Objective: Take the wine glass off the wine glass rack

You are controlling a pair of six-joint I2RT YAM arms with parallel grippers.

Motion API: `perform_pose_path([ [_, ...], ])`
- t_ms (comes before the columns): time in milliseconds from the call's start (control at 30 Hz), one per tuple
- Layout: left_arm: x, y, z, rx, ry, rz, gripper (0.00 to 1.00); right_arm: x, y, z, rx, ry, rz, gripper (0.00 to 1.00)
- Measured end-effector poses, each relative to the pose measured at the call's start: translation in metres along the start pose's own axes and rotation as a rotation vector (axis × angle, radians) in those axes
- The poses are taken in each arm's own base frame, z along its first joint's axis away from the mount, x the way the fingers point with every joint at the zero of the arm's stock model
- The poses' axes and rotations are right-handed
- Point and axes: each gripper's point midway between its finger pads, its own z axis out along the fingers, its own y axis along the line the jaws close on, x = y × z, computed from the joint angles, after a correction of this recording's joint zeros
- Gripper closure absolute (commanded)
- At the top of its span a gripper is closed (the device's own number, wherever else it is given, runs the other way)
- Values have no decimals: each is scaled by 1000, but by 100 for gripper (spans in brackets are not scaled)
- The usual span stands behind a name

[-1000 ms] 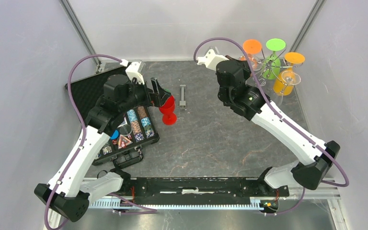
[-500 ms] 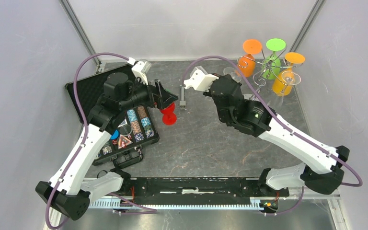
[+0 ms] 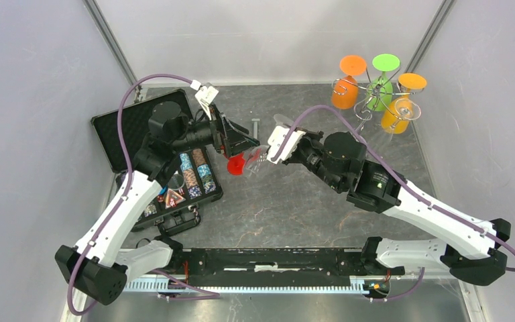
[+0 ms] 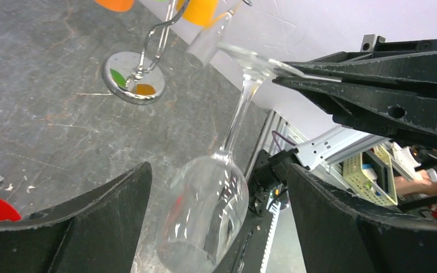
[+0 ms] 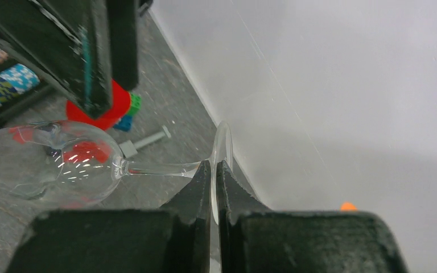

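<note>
A clear wine glass (image 4: 205,213) lies sideways in the air near the table's middle, away from the wine glass rack (image 3: 369,102) at the back right. My right gripper (image 5: 215,170) is shut on the edge of its round foot. In the top view that gripper (image 3: 280,129) sits just right of the glass (image 3: 260,158). My left gripper (image 4: 219,227) is open, with the bowl between its fingers and a gap on both sides. The rack's shiny round base (image 4: 132,84) shows in the left wrist view. Two orange glasses and a green glass (image 3: 380,90) hang on the rack.
A red glass (image 3: 237,163) stands on the table just under the left gripper. An open black case of poker chips (image 3: 174,181) lies at the left. A small grey tool (image 3: 255,134) lies behind the grippers. Grey walls close in the back and sides.
The right arm has swung left from the rack to the table's middle, carrying the clear glass. The left gripper has turned from the red glass toward it and now straddles the bowl.
</note>
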Motion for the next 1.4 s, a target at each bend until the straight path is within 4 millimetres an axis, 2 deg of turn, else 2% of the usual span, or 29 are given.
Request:
perform_pose_path([
  [233, 5, -8, 9, 91, 35, -52, 29, -22, 17, 5, -87, -122, 14, 100],
  [433, 16, -22, 13, 183, 94, -81, 45, -27, 30, 7, -135, -168, 18, 100],
  [667, 29, -33, 16, 250, 152, -99, 58, -37, 31, 8, -144, -214, 35, 100],
  [733, 30, -34, 15, 253, 156, -101, 68, -39, 33, 8, -152, -226, 41, 100],
  [800, 31, -33, 15, 253, 159, -105, 83, -41, 35, 8, -164, -239, 46, 100],
  [900, 32, -33, 15, 256, 163, -109, 95, -44, 36, 8, -168, -255, 52, 100],
  [1100, 33, -37, 13, 277, 174, -101, 98, -45, 38, 8, -177, -261, 62, 100],
  [1133, 33, -37, 13, 278, 173, -99, 98, -45, 38, 8, -178, -263, 66, 95],
  [1200, 32, -37, 12, 275, 169, -93, 98, -46, 37, 8, -176, -265, 78, 66],
  [1233, 32, -37, 12, 271, 165, -92, 98, -46, 37, 8, -174, -264, 90, 45],
  [1267, 30, -36, 13, 260, 155, -89, 98, -47, 37, 9, -170, -263, 103, 34],
  [1333, 26, -33, 14, 228, 131, -83, 98, -46, 38, 11, -163, -251, 141, 23],
  [1400, 21, -26, 16, 177, 100, -82, 98, -41, 37, 13, -144, -221, 184, 19],
])
